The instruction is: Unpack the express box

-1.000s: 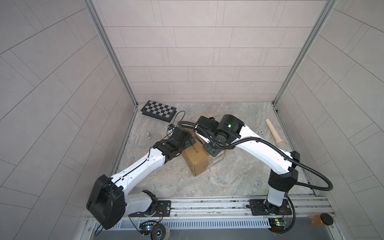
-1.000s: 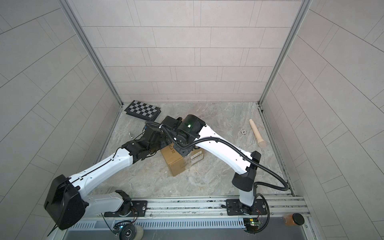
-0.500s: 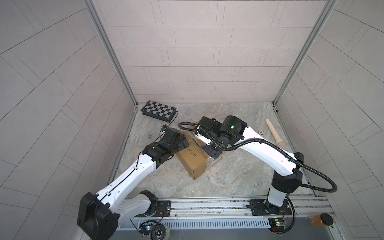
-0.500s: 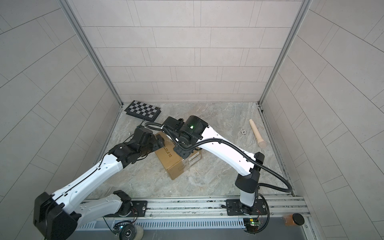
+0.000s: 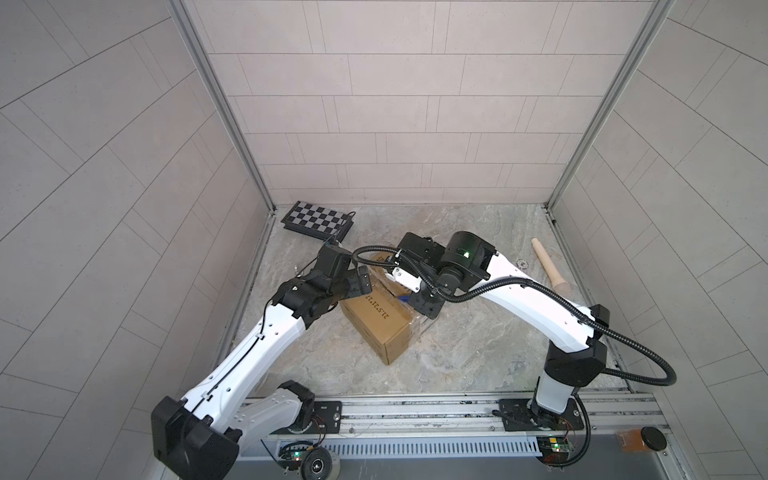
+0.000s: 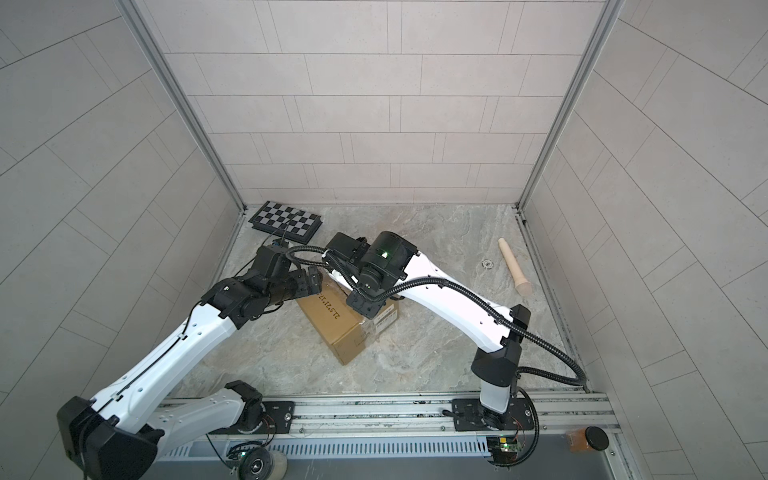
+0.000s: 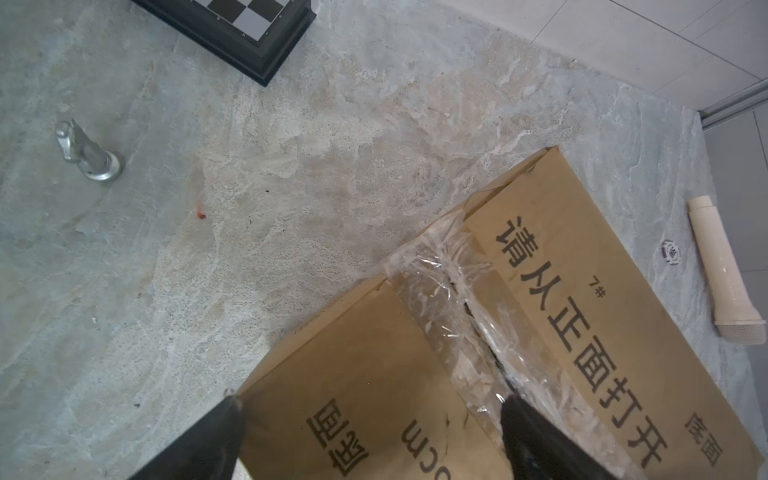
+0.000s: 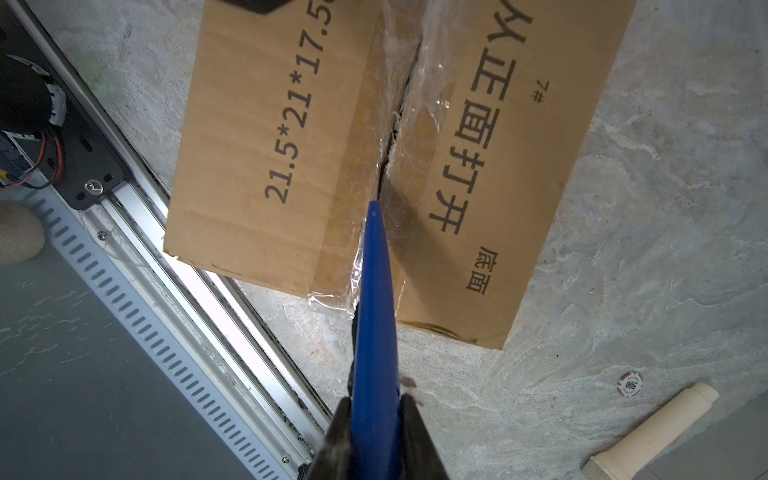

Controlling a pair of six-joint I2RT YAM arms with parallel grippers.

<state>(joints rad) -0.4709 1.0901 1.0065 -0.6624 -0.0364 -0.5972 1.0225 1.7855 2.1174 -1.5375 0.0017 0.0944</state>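
Over the express box [image 5: 376, 320] the left hand [image 7: 370, 401] had shifted, spread apart. The right hand [image 8: 374, 409], clamped on a blue cutter [image 8: 374, 291], aimed at the part-slit seam [image 8: 395, 124].

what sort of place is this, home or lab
Probably a robot test cell, not a home: left arm and right arm on a metal rail, panel walls enclosing the worktop, a chequered board.

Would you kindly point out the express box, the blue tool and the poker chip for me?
express box [image 5: 376, 309]: in a top view, printed upper face.
blue tool [image 8: 374, 332]: right wrist view, middle of its shaft.
poker chip [image 8: 631, 383]: right wrist view, centre of its face.
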